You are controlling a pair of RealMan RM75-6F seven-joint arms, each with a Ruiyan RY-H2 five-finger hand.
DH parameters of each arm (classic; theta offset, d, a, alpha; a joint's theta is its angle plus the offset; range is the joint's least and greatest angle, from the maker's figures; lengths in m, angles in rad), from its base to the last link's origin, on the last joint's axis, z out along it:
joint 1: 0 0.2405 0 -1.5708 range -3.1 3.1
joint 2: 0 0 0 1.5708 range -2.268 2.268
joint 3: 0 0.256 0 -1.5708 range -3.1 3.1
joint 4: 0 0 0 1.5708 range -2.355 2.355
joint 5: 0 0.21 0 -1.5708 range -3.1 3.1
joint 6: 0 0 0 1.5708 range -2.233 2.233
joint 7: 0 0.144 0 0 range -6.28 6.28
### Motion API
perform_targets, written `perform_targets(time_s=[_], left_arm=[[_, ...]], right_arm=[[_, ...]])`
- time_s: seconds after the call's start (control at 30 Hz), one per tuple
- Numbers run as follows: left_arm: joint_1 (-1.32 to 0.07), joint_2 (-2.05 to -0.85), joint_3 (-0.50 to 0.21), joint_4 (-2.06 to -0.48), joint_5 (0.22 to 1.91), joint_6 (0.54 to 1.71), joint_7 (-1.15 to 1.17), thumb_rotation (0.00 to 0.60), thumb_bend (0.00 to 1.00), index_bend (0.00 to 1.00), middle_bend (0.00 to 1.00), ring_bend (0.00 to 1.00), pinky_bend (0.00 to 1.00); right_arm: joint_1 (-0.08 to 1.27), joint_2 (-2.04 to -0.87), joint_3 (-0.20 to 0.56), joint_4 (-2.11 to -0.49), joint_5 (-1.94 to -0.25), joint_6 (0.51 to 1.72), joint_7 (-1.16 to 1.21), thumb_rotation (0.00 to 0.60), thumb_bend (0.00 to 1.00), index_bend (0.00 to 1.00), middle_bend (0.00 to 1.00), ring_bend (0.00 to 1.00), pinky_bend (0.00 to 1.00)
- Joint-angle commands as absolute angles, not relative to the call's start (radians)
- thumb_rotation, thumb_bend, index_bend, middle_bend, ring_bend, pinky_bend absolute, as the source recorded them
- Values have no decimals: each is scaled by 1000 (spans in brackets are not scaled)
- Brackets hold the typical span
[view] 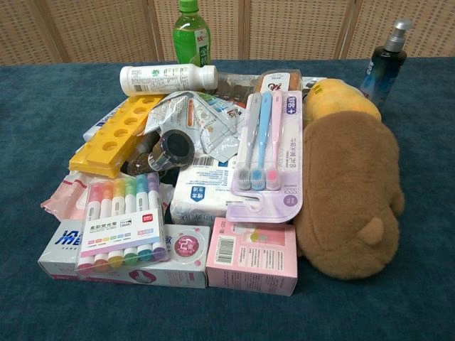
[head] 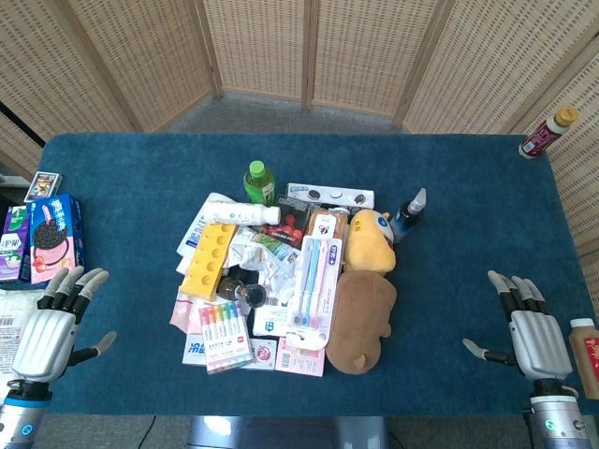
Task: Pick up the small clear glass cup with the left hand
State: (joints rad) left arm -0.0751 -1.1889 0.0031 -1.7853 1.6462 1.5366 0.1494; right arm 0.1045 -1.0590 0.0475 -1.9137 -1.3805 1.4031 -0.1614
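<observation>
The small clear glass cup (view: 173,150) lies on its side in the middle of the pile, its round end facing front. It sits between the yellow tray (view: 119,135) and a white tissue pack (view: 202,193). From the head view the cup (head: 250,294) shows just above the highlighter pack (head: 225,334) and looks dark. My left hand (head: 51,329) rests palm down on the blue cloth at the front left, fingers spread and holding nothing, well left of the pile. My right hand (head: 531,329) lies the same way at the front right. Neither hand appears in the chest view.
Around the cup are a toothbrush pack (view: 269,153), a brown plush (view: 348,195), a white bottle (view: 167,78), a green bottle (view: 192,32) and crumpled wrappers. Cookie packs (head: 51,234) lie at the left edge beside my left hand. A bottle (head: 586,355) lies by my right hand.
</observation>
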Motion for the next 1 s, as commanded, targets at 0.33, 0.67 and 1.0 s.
perform_targets(time_s=[0.33,0.67,1.0], left_arm=[[-98,-1189,5,-1785,1639,1495,117,600,250,109,161,93,0],[-187,-1211,-39,-1816,1602,1384,91,600,251,112,183,133,0],[-357,-1310,-105,-1803,1529,1169,30,600,250,172,245,215,0]], right_arm=[[81,-1055,30,-1921,-1405,1425,-150,466,0,0,134,0,0],[64,-1053,22,-1927,-1404,1433,-151,467,0,0,134,0,0],[50,-1050,17,-1925,-1397,1436,-146,467,0,0,134,0,0]])
